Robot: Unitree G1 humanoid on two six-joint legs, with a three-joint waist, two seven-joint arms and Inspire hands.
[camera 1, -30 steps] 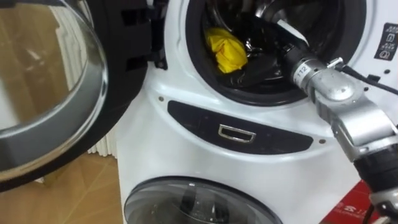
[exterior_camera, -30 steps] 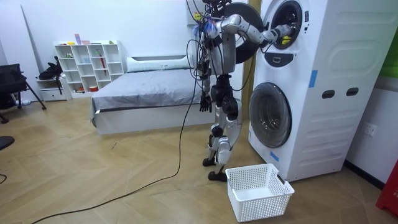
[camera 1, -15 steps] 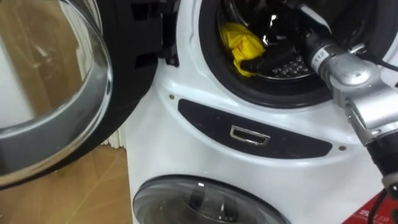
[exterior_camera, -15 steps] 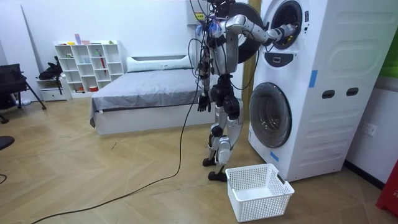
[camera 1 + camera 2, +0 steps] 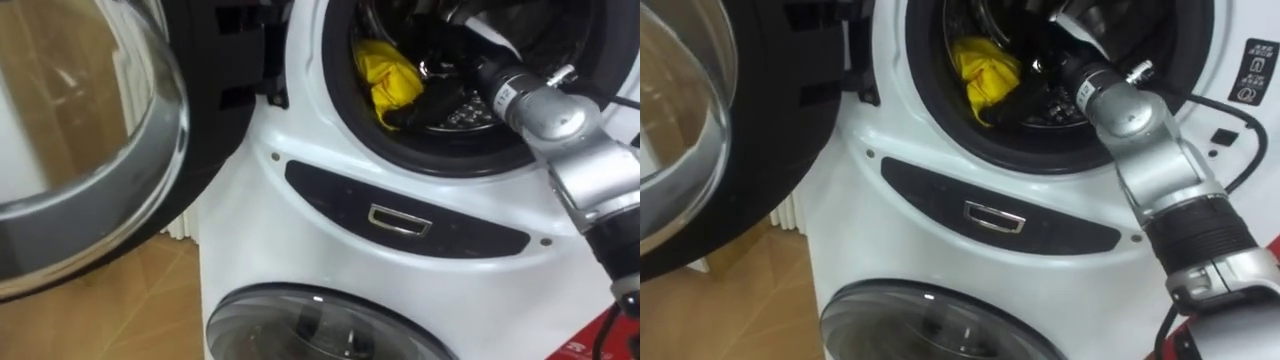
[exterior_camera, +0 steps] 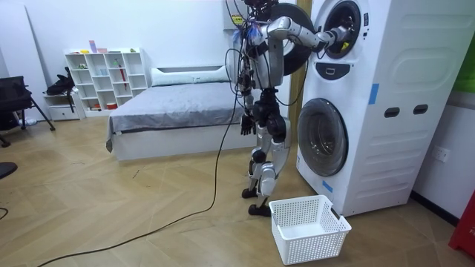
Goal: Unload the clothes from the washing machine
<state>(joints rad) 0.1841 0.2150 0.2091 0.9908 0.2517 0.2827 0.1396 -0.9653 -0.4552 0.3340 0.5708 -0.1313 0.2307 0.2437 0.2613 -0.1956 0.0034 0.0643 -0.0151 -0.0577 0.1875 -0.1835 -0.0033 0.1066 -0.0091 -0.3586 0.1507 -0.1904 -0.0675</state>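
Already by it a second ago, right hand [image 5: 430, 95] now touches yellow cloth [image 5: 388, 78] near the drum's left rim. Grip can't be told, cloth still inside. Left hand [image 6: 245, 126] hangs idle.

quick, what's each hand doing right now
left hand: hangs at its side, open
right hand: inside the drum by the yellow cloth, cannot be told

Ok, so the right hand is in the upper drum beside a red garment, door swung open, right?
No, the garment is yellow, not red; the left eye view shows it. The right hand is in the upper drum beside it, door swung open.
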